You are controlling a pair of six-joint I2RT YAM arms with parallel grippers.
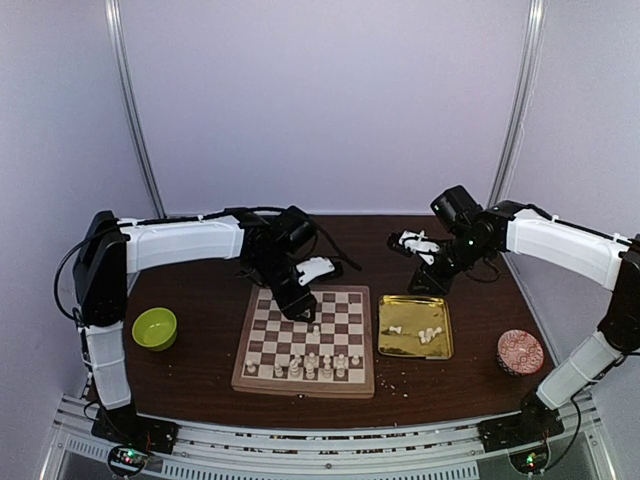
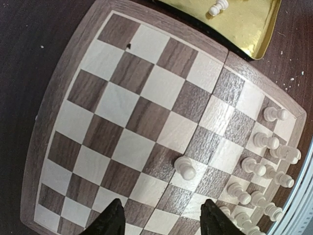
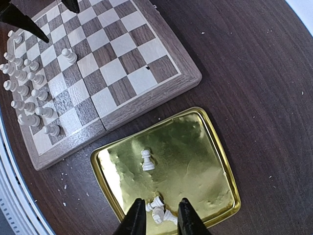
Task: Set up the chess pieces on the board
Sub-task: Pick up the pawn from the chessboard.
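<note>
Roughly a dozen white pieces (image 3: 28, 83) crowd the two near rows of the board (image 1: 305, 340); they stand too close together for a firm count. One more pawn (image 2: 185, 167) stands alone a few rows in, and the rest of the squares are bare.

Four more pieces sit in the single gold tray (image 3: 195, 147): one pawn on its side near its middle, and what looks like three lying in a heap (image 3: 159, 211) at one edge.

One green bowl (image 1: 154, 328) sits left of the board. One round red patterned disc (image 1: 520, 352) sits right of the tray. I can read no writing or label on anything.

The left end effector (image 2: 161, 223) hangs over the board just behind the lone pawn, fingers spread wide and holding nothing. The right end effector (image 3: 160, 221) hovers above the tray with the heap showing between its parted fingers, also holding nothing.

Tray and board lie side by side with a thin strip of dark surface (image 1: 200, 290) between them, not touching. The board's near edge lies close to the near edge of the surface. Pale crumbs (image 3: 63, 181) dot the surface beside the tray. The far half of the surface behind the board is bare.
</note>
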